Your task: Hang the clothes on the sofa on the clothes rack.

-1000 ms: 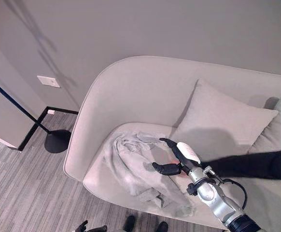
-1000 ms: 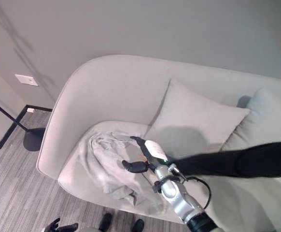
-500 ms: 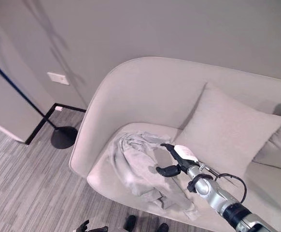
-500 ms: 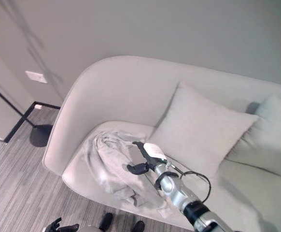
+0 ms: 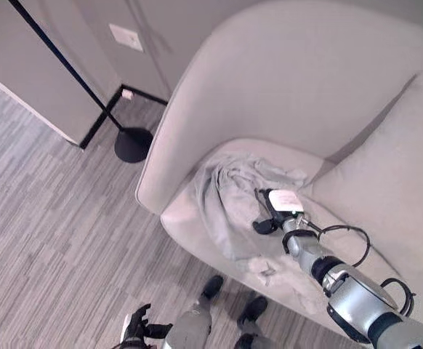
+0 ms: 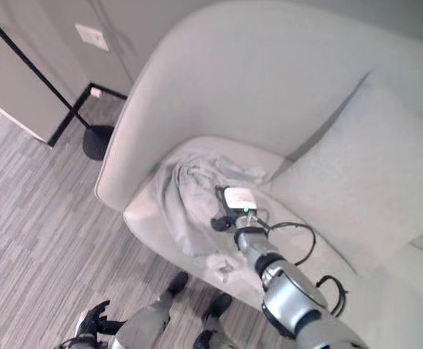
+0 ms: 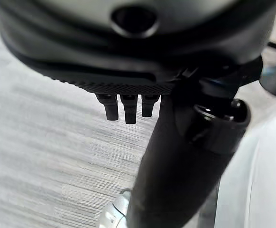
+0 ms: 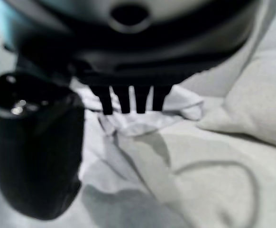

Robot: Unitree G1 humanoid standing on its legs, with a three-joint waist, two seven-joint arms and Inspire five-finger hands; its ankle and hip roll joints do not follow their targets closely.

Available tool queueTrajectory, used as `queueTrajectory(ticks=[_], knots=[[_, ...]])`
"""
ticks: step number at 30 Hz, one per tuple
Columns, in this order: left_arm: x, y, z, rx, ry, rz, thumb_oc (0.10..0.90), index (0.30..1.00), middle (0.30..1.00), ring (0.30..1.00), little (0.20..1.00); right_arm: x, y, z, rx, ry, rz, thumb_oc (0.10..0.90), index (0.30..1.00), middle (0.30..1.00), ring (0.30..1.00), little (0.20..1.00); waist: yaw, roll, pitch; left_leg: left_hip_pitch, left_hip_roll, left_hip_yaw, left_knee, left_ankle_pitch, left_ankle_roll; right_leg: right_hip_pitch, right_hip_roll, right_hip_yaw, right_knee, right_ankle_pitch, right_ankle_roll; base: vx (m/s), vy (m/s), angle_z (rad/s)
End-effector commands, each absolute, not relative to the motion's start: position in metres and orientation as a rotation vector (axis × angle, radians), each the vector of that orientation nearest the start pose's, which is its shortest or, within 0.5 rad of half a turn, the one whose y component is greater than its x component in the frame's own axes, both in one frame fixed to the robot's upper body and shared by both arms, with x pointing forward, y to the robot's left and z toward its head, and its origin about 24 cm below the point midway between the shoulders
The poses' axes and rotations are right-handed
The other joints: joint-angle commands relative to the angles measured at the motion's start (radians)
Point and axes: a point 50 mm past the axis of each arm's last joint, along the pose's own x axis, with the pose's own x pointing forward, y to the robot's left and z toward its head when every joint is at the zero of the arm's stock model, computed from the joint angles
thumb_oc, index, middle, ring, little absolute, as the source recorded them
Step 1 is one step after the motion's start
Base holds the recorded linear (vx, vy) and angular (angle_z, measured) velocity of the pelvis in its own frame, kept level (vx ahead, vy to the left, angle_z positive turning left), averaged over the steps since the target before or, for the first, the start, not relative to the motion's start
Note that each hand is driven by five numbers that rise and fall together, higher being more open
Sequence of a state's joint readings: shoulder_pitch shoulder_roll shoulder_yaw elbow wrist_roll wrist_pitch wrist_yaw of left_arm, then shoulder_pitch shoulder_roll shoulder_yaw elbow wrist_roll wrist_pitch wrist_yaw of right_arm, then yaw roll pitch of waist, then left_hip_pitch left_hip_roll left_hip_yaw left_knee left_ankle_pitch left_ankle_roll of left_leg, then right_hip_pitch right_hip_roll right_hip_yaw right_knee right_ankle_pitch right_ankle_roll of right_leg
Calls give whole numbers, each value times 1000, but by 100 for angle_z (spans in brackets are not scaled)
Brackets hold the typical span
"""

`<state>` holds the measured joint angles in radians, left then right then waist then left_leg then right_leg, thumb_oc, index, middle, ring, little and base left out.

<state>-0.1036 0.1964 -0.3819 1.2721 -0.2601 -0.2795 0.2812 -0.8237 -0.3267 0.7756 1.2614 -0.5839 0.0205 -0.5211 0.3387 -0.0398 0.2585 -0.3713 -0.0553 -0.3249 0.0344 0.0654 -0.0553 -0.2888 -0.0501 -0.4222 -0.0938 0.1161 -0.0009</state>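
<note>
One crumpled grey garment [image 5: 230, 200] is seen on the sofa [image 5: 270, 80], heaped on the seat near its rounded left end and close to the front edge, just beside a grey cushion [image 5: 386, 182] propped against the backrest. In the eye views the right hand [image 5: 273, 211] is placed over the garment, its white-covered back on top and its dark fingers reaching down toward the folds. In the right wrist view the fingers [image 8: 128, 99] are shown straight and spread above the cloth, with nothing pinched between them and the thumb, while the cushion is seen beyond. The left hand [image 7: 128, 107] is shown in its own wrist view, with straight fingers over the striped floor [image 7: 43, 142]; in the eye views it appears low at the bottom edge, holding nothing. Whether the right fingertips touch the cloth cannot be made out. A black round stand base [image 5: 133, 143] with a slanting pole is seen on the floor left of the sofa. Compared with a second ago, the camera has tilted downward and the right hand has been lowered closer to the garment.
</note>
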Motion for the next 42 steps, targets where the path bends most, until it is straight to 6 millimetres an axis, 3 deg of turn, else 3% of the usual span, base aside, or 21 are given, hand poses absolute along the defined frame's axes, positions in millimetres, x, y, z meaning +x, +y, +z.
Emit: queueTrajectory(ticks=[1,8,15,16,17,19,24,33,35,37,38,39,40,41,42], knots=[[150,190,-143,390,807,125,800,900,900,900,900,370,-189,48,-1703,-89,-76,800,900,900,900,900,-15,-1,-25,28,4,57,-122,37,-8,33,-40,67,7,-49,119,-58,23,-14],[187,174,-126,497,650,43,800,900,900,900,900,362,-183,29,-1845,-62,-15,800,900,900,900,900,-31,0,26,-50,2,62,-122,55,-12,-50,-41,90,7,-28,122,-48,22,-10],[204,166,-117,556,569,6,800,900,900,900,900,340,-159,-9,-1775,37,133,800,900,900,900,900,-24,13,65,-108,-6,46,-122,68,-13,-105,-47,84,7,-17,125,-11,12,-6],[206,165,-115,573,556,-6,800,900,900,900,900,337,-150,-15,-1684,78,159,670,705,705,705,705,-17,19,73,-120,-10,41,-122,72,-14,-117,-50,78,7,-14,125,0,0,0],[205,165,-116,585,558,-17,800,900,900,900,900,332,-144,-23,-1557,163,180,400,300,300,300,300,-6,23,76,-127,-15,34,-122,74,-14,-119,-53,71,7,-14,124,0,0,0],[199,166,-119,594,580,-22,800,900,900,900,900,327,-135,-31,-1397,237,183,400,300,300,300,300,4,29,70,-125,-21,30,-122,72,-13,-114,-55,66,7,-15,123,8,8,3],[183,176,-128,603,647,22,800,900,900,900,900,314,-119,-44,-1193,292,181,400,300,300,300,300,7,21,44,-92,-22,34,-122,64,-10,-80,-53,70,7,-23,118,48,-10,12],[174,178,-133,605,686,30,800,900,900,900,900,297,-129,-61,-1044,398,118,400,300,300,300,300,-5,16,6,-29,-12,42,-122,50,-4,-19,-50,75,7,-40,114,42,-23,2],[168,181,-136,586,724,51,800,900,900,900,900,292,-139,-65,-860,469,16,400,300,300,300,300,-15,16,-19,-8,-11,45,-122,44,-2,0,-49,74,7,-48,114,84,-34,2],[158,188,-141,490,790,147,800,900,900,900,900,293,-140,-64,-403,526,-148,400,300,300,300,300,-32,14,-52,19,-5,55,-122,36,2,25,-47,84,7,-55,112,75,-47,0],[158,188,-141,489,790,147,800,900,900,900,900,293,-140,-64,-403,526,-148,400,300,300,300,300,-32,14,-52,19,-4,55,-122,36,2,25,-47,84,7,-55,112,60,-57,-1],[154,194,-142,411,815,213,800,900,900,900,900,296,-131,-58,-161,509,-171,400,300,300,300,300,-42,10,-65,38,1,65,-122,32,3,39,-43,93,7,-59,109,44,-46,-5],[153,198,-141,375,821,251,800,900,900,900,900,298,-125,-54,-27,493,-168,400,300,300,300,300,-48,7,-73,51,6,72,-122,29,3,50,-41,97,7,-62,108,44,-46,-6],[153,198,-141,375,822,251,800,900,900,900,900,298,-125,-54,-27,493,-168,400,300,300,300,300,-48,8,-72,52,6,73,-122,29,3,50,-41,97,7,-62,108,56,-60,-8],[153,203,-141,329,821,292,800,900,900,900,900,300,-111,-46,169,447,-120,400,300,300,300,300,-57,3,-88,77,13,83,-122,23,4,72,-40,105,7,-68,106,41,-37,-17]])
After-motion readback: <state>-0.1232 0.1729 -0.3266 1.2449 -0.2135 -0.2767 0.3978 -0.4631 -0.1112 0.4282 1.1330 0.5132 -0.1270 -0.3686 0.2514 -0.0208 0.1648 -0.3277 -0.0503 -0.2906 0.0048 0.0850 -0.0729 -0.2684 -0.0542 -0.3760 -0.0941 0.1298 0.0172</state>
